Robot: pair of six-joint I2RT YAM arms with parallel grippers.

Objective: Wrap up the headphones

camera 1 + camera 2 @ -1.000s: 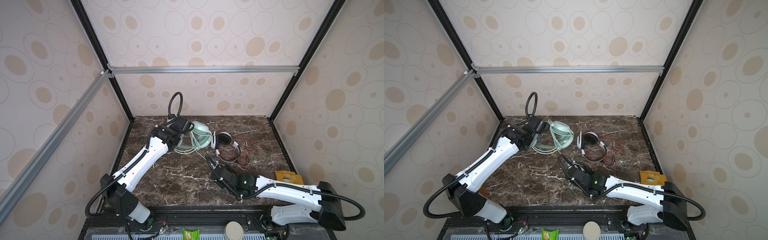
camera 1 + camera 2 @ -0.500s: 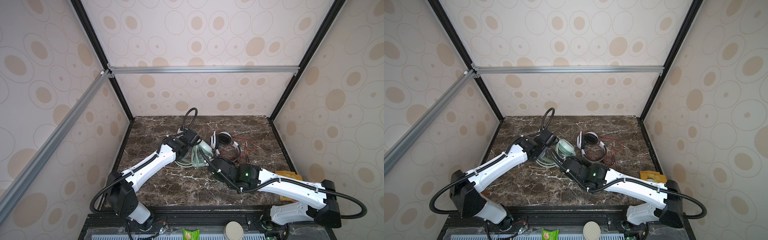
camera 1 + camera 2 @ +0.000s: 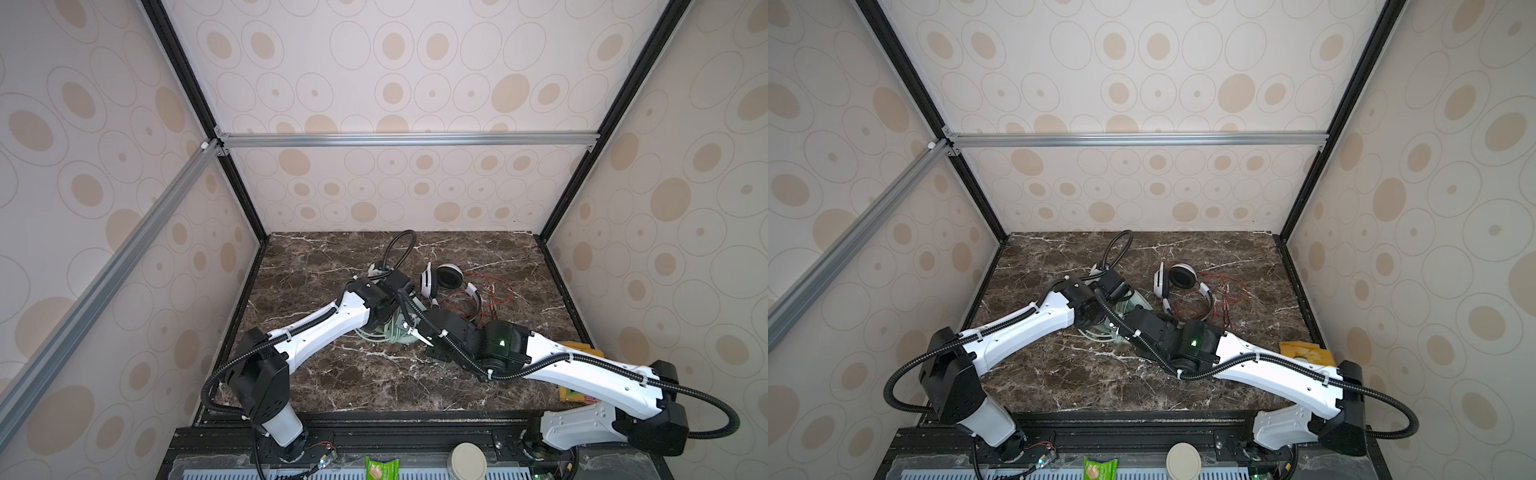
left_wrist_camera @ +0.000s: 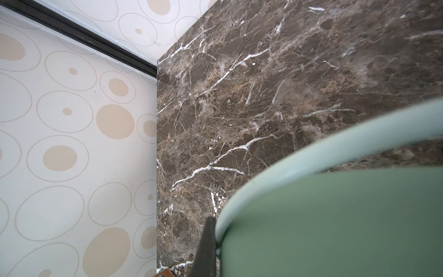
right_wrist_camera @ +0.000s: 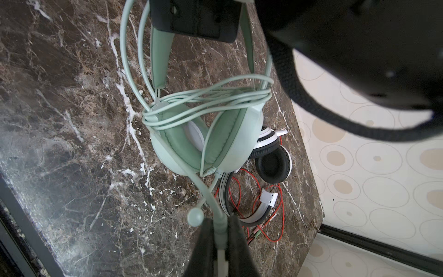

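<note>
While the left gripper (image 5: 197, 30) is clenched on the headband of the mint-green headset (image 5: 223, 141), the right gripper (image 5: 220, 230) pinches the pale green cable (image 5: 208, 98) near its free end, its 2 dark fingers (image 5: 236, 237) pressed against either side of it. The headset hangs from the left gripper with its 2 ear cups folded together at the low end. Several turns of the cable are wound across the band arms just above the cups, and 2 slack loops run up beside the band. The microphone boom (image 5: 195, 217), with its ball tip, sits just beside the right fingers. In the left wrist view the green band fills the near corner, with 1 dark finger (image 4: 206, 242) touching its edge. In both top views the green headset (image 3: 390, 332) (image 3: 1131, 303) is near the middle of the marble tabletop (image 3: 332, 374), mostly hidden under the 2 wrists; whether the cups rest on the marble I cannot tell. Just to its right lies the white headset (image 3: 446, 279) (image 3: 1179, 276) with black earpads. Its thin red cable (image 3: 496, 291) is loose and tangled around it, and neither gripper touches it. A yellow packet (image 3: 579, 353) lies at the right edge, partly under the right arm.
</note>
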